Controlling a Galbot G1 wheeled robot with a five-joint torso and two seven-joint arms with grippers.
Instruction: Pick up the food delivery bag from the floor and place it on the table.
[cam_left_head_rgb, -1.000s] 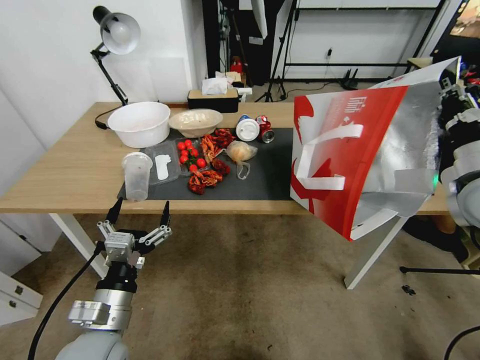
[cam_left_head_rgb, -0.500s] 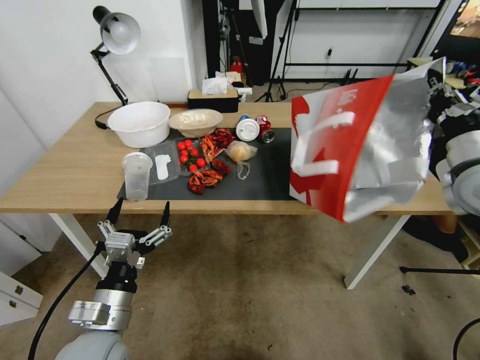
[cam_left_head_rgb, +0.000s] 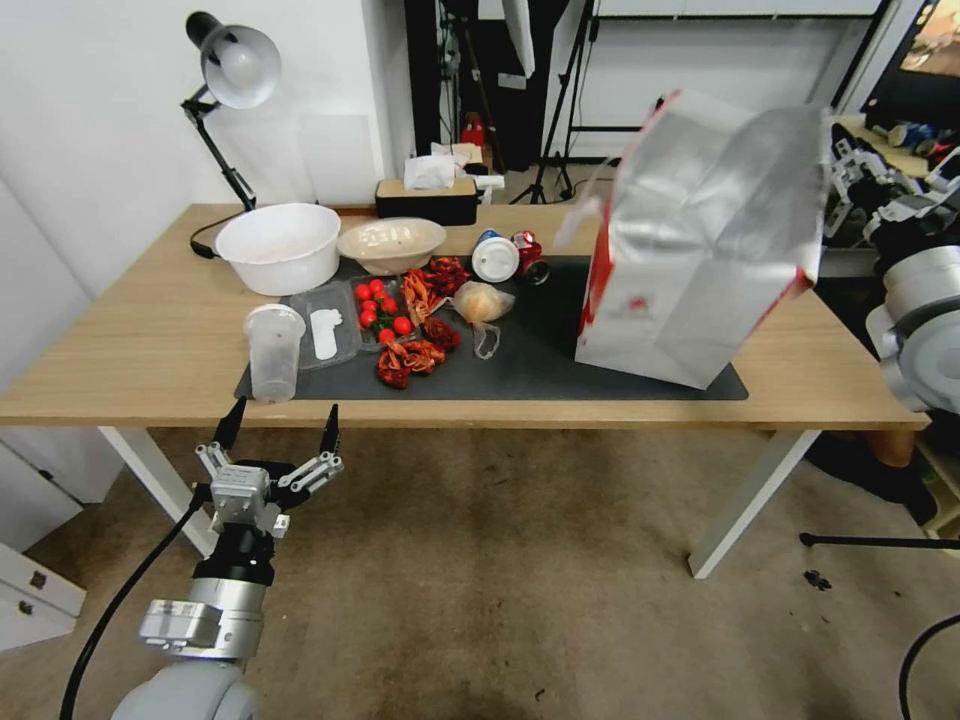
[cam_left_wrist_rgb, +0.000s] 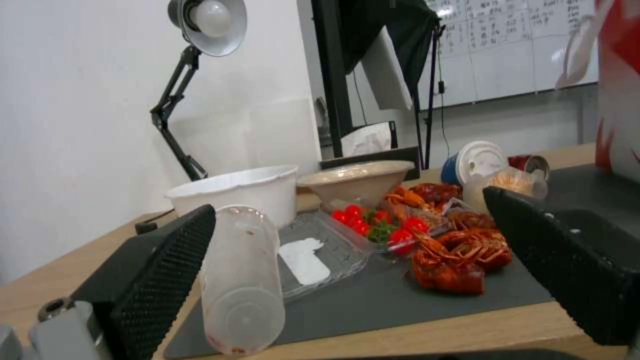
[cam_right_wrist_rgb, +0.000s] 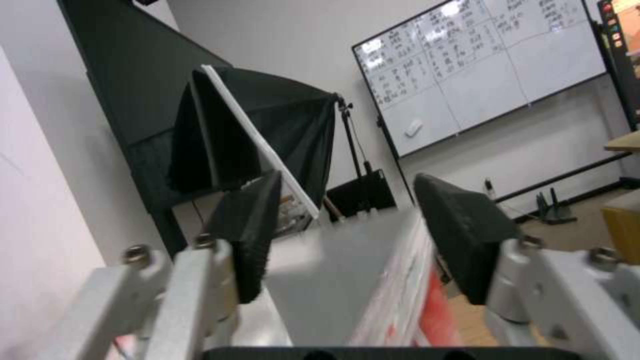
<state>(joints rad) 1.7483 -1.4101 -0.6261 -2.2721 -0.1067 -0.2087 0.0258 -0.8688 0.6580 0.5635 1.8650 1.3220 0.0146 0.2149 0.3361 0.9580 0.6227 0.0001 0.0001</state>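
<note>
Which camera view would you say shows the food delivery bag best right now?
The head view: the food delivery bag shows whole, foil side out, standing on the table's dark mat. The left wrist view catches a red-and-white edge; the right wrist view, its foil top between open fingers.

Food delivery bag (cam_left_head_rgb: 700, 240) stands tilted on the right end of the mat (cam_left_head_rgb: 540, 360) on the tabletop (cam_left_head_rgb: 140, 340); food clutter fills the mat's left half, cup (cam_left_head_rgb: 273, 350) at its left corner. Right gripper (cam_left_head_rgb: 850, 185) just right of the bag, jaws apart; left gripper (cam_left_head_rgb: 278, 428) below the tabletop's front edge over the floor (cam_left_head_rgb: 500, 580), jaws apart.
</note>
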